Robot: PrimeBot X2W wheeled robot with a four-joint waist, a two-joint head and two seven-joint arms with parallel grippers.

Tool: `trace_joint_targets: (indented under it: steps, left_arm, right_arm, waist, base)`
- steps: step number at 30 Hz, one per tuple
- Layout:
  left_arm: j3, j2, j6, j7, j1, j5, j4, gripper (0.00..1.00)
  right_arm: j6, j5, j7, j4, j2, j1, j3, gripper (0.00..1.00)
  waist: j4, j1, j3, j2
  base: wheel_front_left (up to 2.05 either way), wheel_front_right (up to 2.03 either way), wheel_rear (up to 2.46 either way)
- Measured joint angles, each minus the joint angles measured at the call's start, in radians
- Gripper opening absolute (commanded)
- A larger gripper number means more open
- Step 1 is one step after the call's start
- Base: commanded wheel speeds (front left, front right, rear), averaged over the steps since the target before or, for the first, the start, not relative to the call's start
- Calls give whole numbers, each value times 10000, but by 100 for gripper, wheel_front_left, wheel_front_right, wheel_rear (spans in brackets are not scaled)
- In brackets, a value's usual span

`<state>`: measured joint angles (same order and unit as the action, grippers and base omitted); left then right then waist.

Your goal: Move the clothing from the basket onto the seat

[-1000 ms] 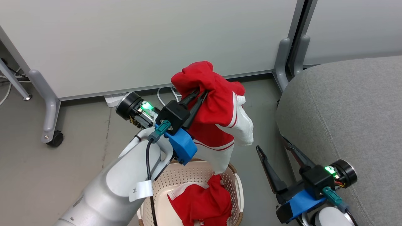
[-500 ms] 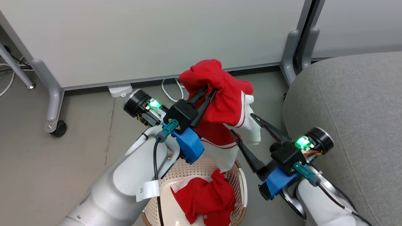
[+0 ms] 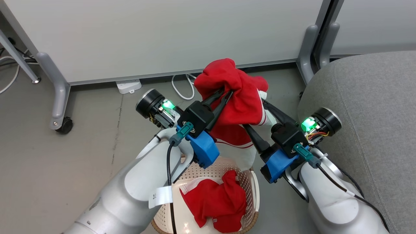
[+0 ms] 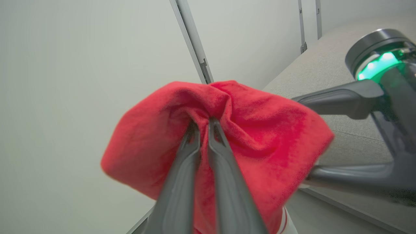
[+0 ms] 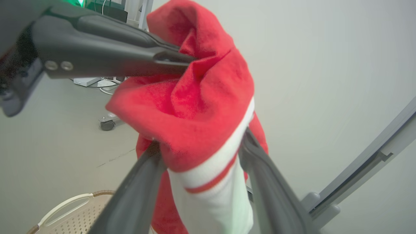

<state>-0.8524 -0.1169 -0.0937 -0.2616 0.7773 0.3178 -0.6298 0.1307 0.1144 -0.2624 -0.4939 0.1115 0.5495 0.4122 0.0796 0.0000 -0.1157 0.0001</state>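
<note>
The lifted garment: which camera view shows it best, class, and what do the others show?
Head view: the lifted garment shows from red bunched top to white hem above the basket. The left wrist view shows its red bunch pinched by the left fingers; the right wrist view, its white striped band between the right fingers.

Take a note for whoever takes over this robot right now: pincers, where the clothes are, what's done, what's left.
Pincers: the left pincer is shut on the lifted garment, held above the basket. The right pincer is open, with a finger on either side of that garment's white part, not gripping.
Things: the other garment lies in the basket. The seat is to the robot's right, with neither garment on it.
Done: one garment is out of the basket.
To do: carry it to the seat, then fetch the other.
</note>
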Motion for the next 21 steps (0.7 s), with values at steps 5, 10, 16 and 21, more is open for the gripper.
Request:
trace_joint_targets:
  steps: [5, 10, 16, 21]
  left_arm:
    - [48, 44, -54, 0, 0, -31, -52, 0]
    - [128, 54, -88, 0, -2, -117, -61, 0]
    - [219, 69, -119, 0, -13, -203, -81, 0]
    - [326, 90, -128, 0, -25, -215, -82, 54]
  right_arm:
    - [0, 58, 0, -71, -107, 51, -92, 0]
    - [0, 67, 0, -104, -144, 52, -144, 0]
    - [0, 63, 0, -117, -174, 51, -178, 0]
    - [0, -15, 0, -109, -201, 47, -299, 0]
  waist:
    - [4, 0, 15, -1]
    - [-9, 0, 61, 0]
    - [-40, 0, 91, 0]
    - [-55, 0, 81, -1]
  base:
    - [0, 0, 0]
    - [0, 0, 0]
    - [0, 0, 0]
    - [0, 0, 0]
